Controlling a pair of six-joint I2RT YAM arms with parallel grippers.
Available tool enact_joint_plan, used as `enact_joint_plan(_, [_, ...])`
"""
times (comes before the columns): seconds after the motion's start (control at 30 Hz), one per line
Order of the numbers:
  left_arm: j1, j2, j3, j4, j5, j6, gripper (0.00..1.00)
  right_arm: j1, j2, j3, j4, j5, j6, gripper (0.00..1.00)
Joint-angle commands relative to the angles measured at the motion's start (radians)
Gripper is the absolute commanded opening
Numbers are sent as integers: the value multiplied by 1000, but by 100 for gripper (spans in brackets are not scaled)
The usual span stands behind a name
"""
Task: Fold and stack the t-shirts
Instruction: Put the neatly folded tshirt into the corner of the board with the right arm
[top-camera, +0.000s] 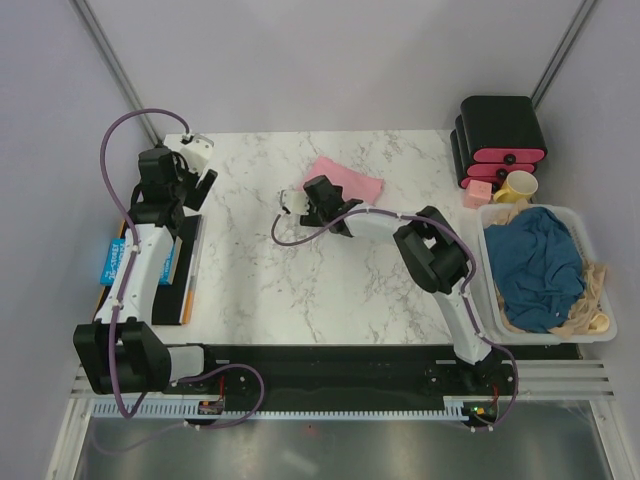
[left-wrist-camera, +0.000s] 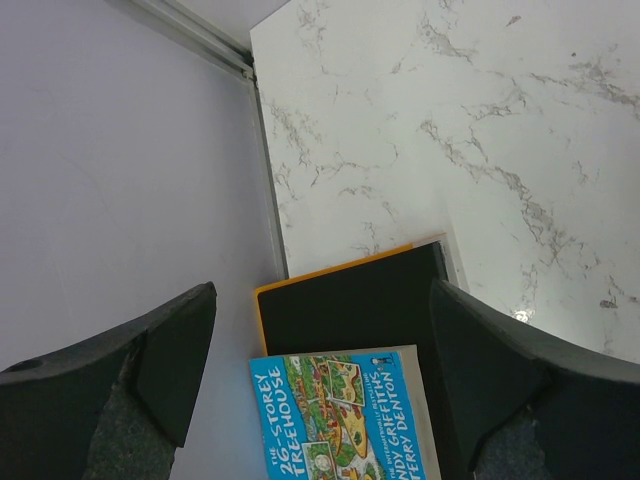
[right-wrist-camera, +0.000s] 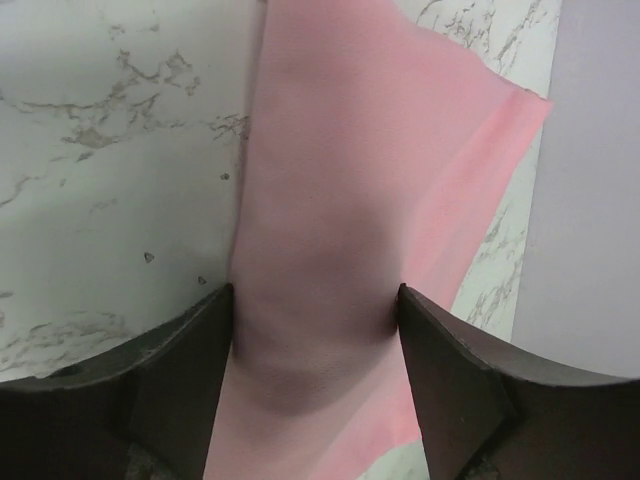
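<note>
Currently two t-shirts are counted: pink t-shirt (top-camera: 352, 181) folded, 12 o'clock; teal t-shirt (top-camera: 541, 266) crumpled, 3 o'clock; left gripper (left-wrist-camera: 322, 300), right gripper (right-wrist-camera: 315, 295) jaws spread.

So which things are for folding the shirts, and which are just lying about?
For the job: pink shirt, blue shirt.
Lying about: book, mug, black boxes, basket.

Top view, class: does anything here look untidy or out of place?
The teal-blue t-shirt lies crumpled, unfolded, in the white bin right of the table, beige fabric spilling over its rim.
</note>
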Motion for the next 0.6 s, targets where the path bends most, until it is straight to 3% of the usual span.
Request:
enact_joint_plan(0.0, [2, -16, 31, 8, 21, -7, 95, -17, 80, 8, -93, -51, 41, 69])
enact_joint_plan(0.03, [4, -15, 33, 7, 22, -6, 95, -17, 83, 11, -104, -68, 43, 64])
enact_joint_plan(0.07, [4, -15, 34, 7, 22, -6, 95, -18, 88, 14, -115, -76, 49, 51])
enact_joint_plan(0.13, [4, -13, 34, 8, 22, -5, 95, -20, 88, 21, -142, -91, 57, 39])
enact_joint_plan(0.17, [4, -11, 36, 10, 24, -3, 95, -20, 88, 21, -147, -97, 57, 28])
enact_joint_plan(0.27, [2, -5, 36, 10, 22, 1, 95, -29, 83, 14, -162, -82, 52, 6])
enact_joint_plan(0.37, [2, -2, 36, 16, 21, 4, 95, -62, 66, 16, -162, -70, 44, 0])
enact_joint_plan(0.57, [2, 4, 33, 20, 21, 10, 95, -171, 46, -1, -179, -33, -54, 0])
